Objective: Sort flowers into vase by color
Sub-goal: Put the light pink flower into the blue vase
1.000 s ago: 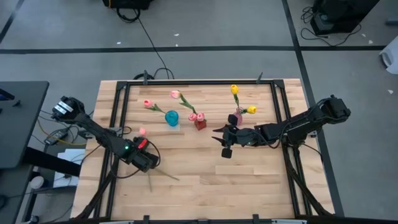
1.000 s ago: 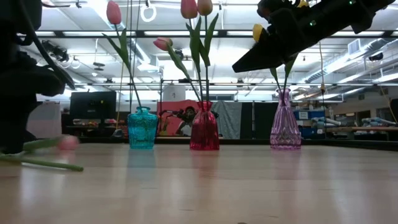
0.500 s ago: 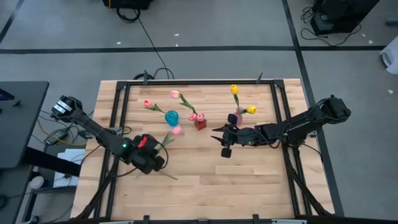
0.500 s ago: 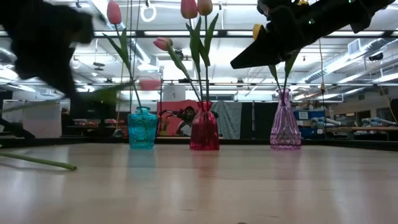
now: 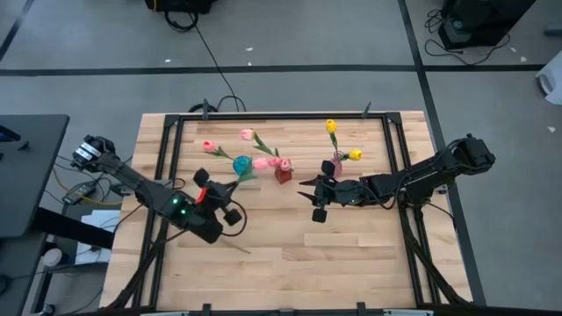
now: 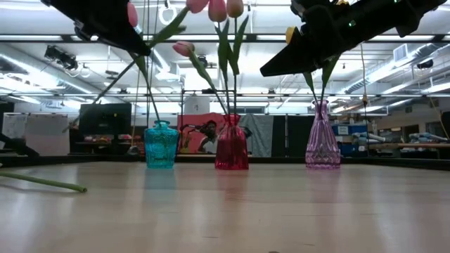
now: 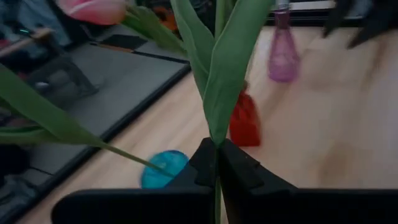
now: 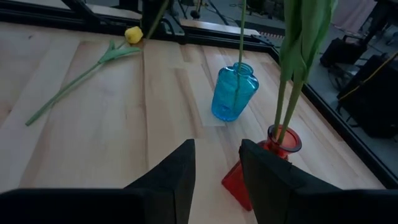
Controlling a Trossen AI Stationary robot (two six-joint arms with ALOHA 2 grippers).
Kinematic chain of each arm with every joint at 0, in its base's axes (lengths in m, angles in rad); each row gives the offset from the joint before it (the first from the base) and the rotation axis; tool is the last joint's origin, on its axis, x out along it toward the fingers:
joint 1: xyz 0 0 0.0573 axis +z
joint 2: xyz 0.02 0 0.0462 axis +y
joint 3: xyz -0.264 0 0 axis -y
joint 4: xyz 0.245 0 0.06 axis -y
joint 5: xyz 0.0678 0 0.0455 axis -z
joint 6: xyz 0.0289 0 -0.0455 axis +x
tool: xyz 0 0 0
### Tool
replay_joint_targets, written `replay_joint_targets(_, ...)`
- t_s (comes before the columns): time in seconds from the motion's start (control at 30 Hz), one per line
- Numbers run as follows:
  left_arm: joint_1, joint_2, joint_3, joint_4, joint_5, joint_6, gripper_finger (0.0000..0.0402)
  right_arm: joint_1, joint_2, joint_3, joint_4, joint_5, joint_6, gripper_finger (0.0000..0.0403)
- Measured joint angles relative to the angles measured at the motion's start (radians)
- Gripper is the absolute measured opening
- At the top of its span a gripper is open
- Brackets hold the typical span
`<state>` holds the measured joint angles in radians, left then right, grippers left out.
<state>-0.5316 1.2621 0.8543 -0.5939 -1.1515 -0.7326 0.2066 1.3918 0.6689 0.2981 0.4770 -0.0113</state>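
Observation:
My left gripper [image 5: 219, 195] hovers near the blue vase [image 5: 241, 166], shut on a pink tulip whose bud [image 5: 261, 162] sits between the blue vase and the red vase [image 5: 283, 174]. The low view shows that bud [image 6: 197, 5] high above the vase mouths. Pink tulips stand by their stems in the blue and red vases, and yellow ones [image 5: 331, 126] stand in the pink vase [image 5: 336, 167]. A yellow tulip [image 8: 132, 34] lies flat on the table. My right gripper [image 5: 307, 190] waits open in the air beside the pink vase. My left gripper pinches the pink tulip's green stem [image 7: 216, 144] between its two fingers, just below where the leaves branch off. The stem runs on past the fingertips, slanting up toward the far right. The tulip is lifted clear of the table, bud end [image 7: 93, 9] highest.
The three vases stand in a row across the far half of the table, with tall stems and leaves above them. The lying yellow tulip's stem [image 6: 49, 184] is on the near left. Bare wood [image 5: 299, 250] covers the near half. A black frame [image 5: 263, 115] runs round the table.
My left gripper has risen from the table's left side and moved right and toward the far edge, to the blue vase. It carried the pink tulip, which went from lying low to lifted clear, and its bud swung up over the blue and red vases.

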Motion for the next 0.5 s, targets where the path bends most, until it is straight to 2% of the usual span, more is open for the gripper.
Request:
replay_joint_targets(0.23, 0.057, -0.017, -0.002, 0.020, -0.012, 0.072, 0.0008, 0.000, 0.000, 0.000, 0.009, 0.000, 0.000, 0.0139)
replay_joint_targets(0.5, 0.070, -0.142, -0.002, 0.031, -0.025, 0.142, 0.0004, 0.000, 0.000, 0.000, 0.005, 0.000, 0.007, 0.0139)
